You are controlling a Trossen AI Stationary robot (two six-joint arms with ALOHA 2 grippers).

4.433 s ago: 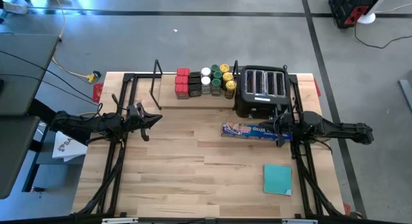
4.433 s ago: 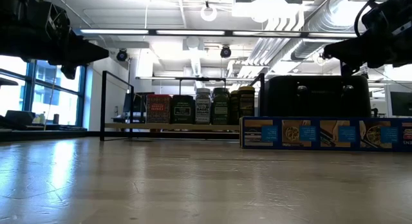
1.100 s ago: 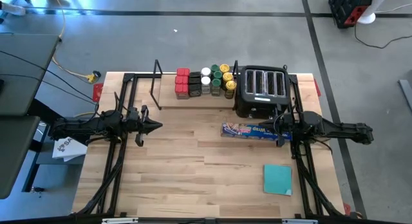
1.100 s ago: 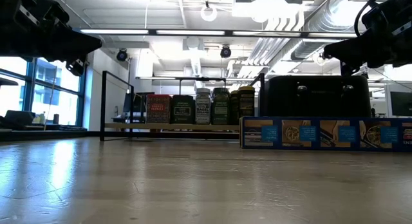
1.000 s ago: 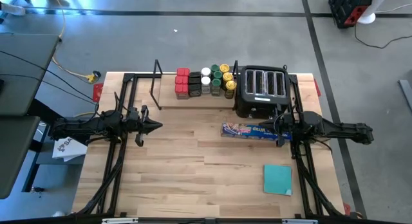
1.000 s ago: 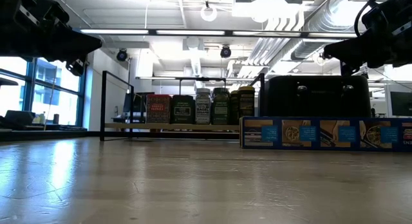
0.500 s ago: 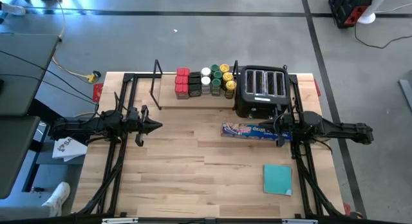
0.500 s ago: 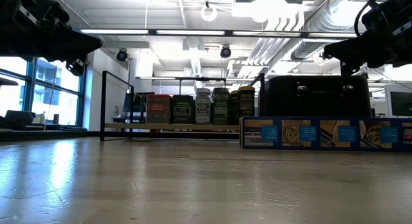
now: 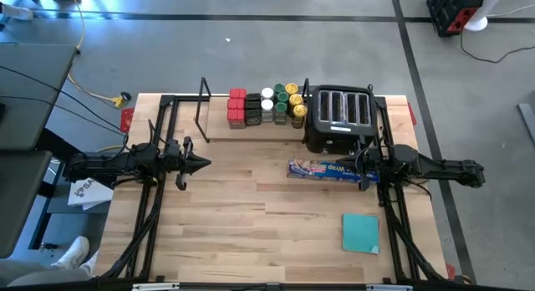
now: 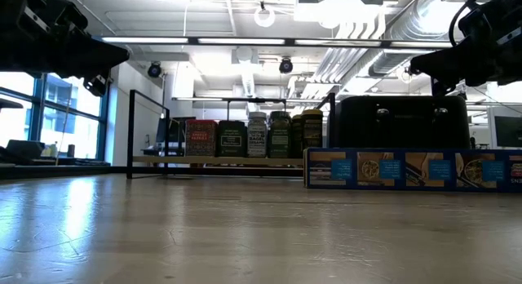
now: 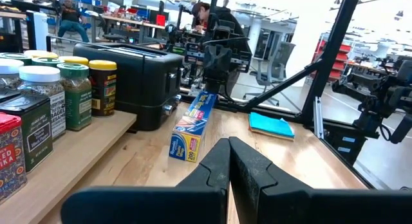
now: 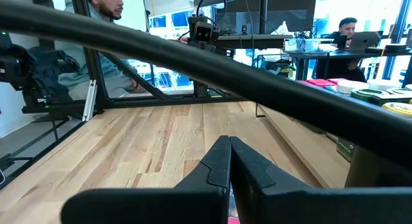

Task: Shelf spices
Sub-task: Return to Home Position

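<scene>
The spices (image 9: 266, 105) all stood on the shelf (image 9: 214, 124), at the back of the table (image 9: 251, 211). They were packed close at the shelf's right end, just beside the toaster (image 9: 338, 115). The red tins (image 9: 236, 97) were on the left of the bunch. Next came the dark tins, then the jars with white, green and yellow lids. The left part of the shelf was bare.

I could see no spice left on the table. Only the box (image 9: 318, 168) and the teal square (image 9: 360, 232) lay there, and they were not part of the job. So the job looked done to me (or as good as done).

The left gripper (image 9: 201, 163) hung over the left side of the table, well apart from the shelf. Its fingers were pressed tight together and held nothing. The right gripper (image 9: 361, 169) hung over the right end of the box. Its fingers were pressed together too, and it was empty. Both arms looked to be in their resting places. I think there was nothing more to put away.
</scene>
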